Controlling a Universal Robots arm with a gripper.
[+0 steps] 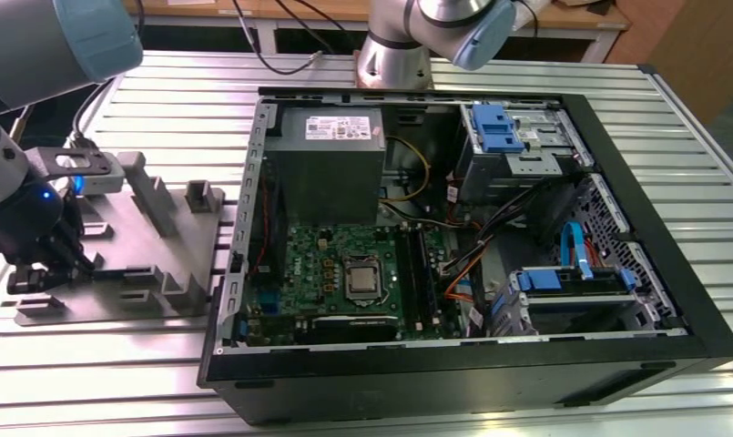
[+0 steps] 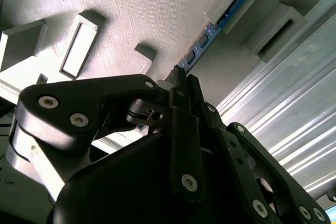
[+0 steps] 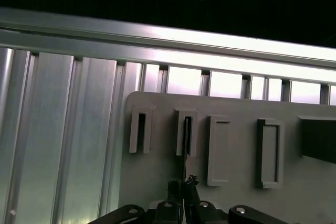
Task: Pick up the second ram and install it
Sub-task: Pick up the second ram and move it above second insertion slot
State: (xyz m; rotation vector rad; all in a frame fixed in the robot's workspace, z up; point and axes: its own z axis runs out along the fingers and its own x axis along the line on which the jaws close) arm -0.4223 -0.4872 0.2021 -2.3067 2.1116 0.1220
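Observation:
The second ram is a thin blue-green board seen edge-on, standing in the slots of grey holder blocks. My gripper is shut on its near end, with the black fingers pressed against both faces. In the first wrist view the ram is a dark thin line running from a holder block slot down to my gripper. In the exterior view my gripper hangs low over the grey holder plate at the exterior view's left.
The open computer case lies in the middle of the slatted metal table. Inside are the green motherboard with long black slot rails, a grey power supply and blue drive brackets. A second arm's base stands behind the case.

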